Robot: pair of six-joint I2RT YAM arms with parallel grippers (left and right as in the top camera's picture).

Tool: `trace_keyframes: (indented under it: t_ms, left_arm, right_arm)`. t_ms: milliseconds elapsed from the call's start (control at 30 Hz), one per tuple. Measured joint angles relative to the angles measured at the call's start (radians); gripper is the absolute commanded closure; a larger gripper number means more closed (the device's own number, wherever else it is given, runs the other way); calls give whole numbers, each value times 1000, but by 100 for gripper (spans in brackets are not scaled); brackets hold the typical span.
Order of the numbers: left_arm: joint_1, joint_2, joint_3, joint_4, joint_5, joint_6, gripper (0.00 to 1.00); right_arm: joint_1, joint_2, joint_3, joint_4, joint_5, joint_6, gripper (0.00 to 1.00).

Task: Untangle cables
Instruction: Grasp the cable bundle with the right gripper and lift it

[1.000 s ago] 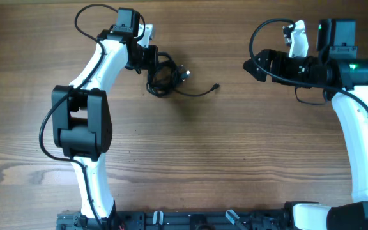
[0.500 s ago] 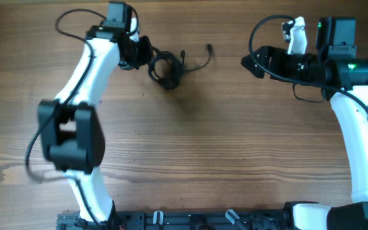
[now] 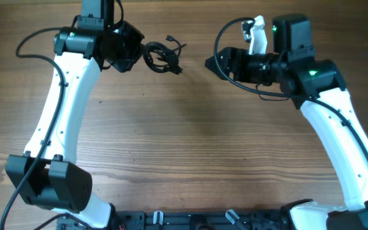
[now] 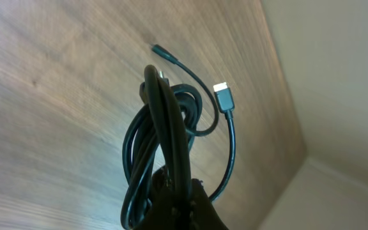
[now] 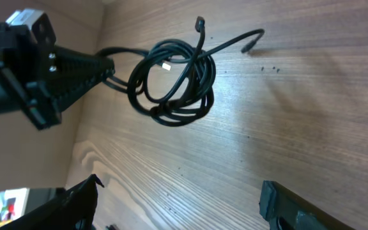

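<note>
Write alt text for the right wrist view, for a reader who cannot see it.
The left gripper enters from the left, shut on a tangled coil of thin black cables whose loose ends stick out at the top. The right gripper is open and empty, its jaws wide apart at the bottom edge, over a wooden table.

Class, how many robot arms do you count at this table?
2. The left arm reaches up the left side to the cables; the right arm stands opposite, at the right.
</note>
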State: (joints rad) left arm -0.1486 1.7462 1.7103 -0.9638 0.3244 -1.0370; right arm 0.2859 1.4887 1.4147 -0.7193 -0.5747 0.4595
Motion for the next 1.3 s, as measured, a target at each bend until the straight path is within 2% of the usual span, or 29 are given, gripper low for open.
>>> trace_keyframes:
  t_ms: [67,133,167,367,533,600,733,833,1067,1200,1300]
  left_arm:
    - [0,0,0,-2,31,-66,96]
    - [0,0,0,-2,64,-130,96]
    - [0,0,0,-2,76,-149,96]
    - [0,0,0,-12,203,-288,96]
    - [0,0,0,-114,235,-403,96]
    - [0,0,0,-149,240,-425,96]
    - [0,0,0,-228,243,-443,96]
    - [0,0,0,-248,243,-406,96]
    - [0,0,0,-344,207,-336,96]
    - [0,0,0,-430,180,-325,96]
    - [0,0,0,-443,172,-266,96]
  right_arm:
    - [31,0,0,3,46,35,19]
    - [56,0,0,3,88,53,33]
    - [64,0,0,3,105,61,35]
    - [74,5,0,17,176,140,35]
    - [86,39,0,24,179,148,35]
    - [100,50,0,41,179,105,34]
    - [119,58,0,23,175,-144,34]
    - [119,59,0,-23,170,-301,34]
    - [119,60,0,-85,84,-480,31]
    - [119,60,0,-151,55,-528,31]
    - [118,60,0,-207,20,-580,30]
